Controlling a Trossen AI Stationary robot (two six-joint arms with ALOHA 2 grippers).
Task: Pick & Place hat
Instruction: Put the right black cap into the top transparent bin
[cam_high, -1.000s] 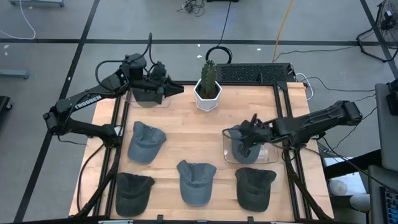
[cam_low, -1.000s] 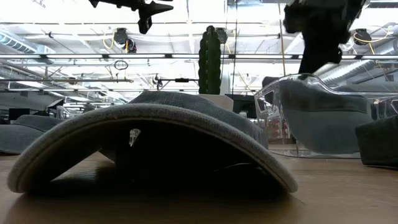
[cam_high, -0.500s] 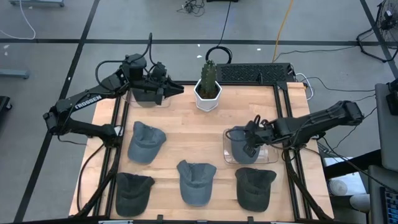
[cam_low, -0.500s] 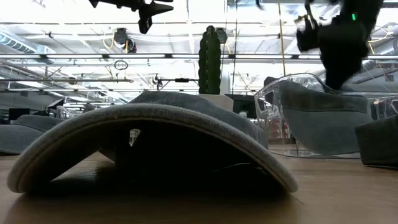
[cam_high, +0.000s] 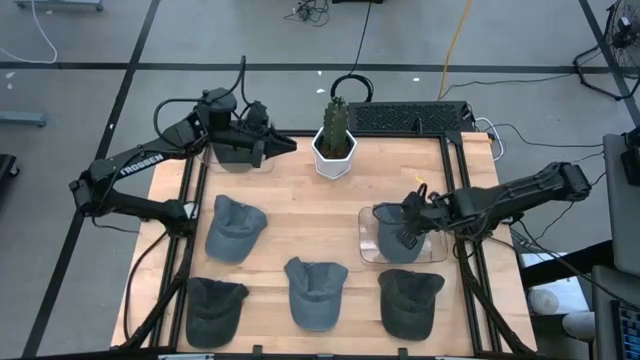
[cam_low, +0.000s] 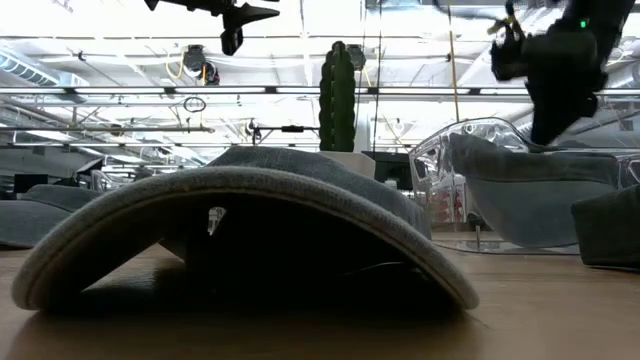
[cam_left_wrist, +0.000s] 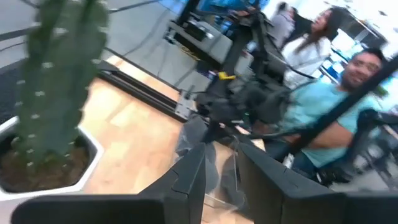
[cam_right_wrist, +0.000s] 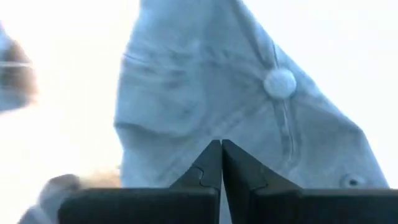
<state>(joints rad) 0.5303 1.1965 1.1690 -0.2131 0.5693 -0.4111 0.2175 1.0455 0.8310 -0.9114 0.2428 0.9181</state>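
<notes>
Wooden table spread with four loose caps along the near and left side, likely awaiting their turn. Clear bin at the right, holding the grey hat (crown button up, seemingly delivered). Right gripper above that hat, fingers pressed together, gripping nothing. Left gripper parked beside the cactus pot, fingers narrowly apart, empty.
</notes>
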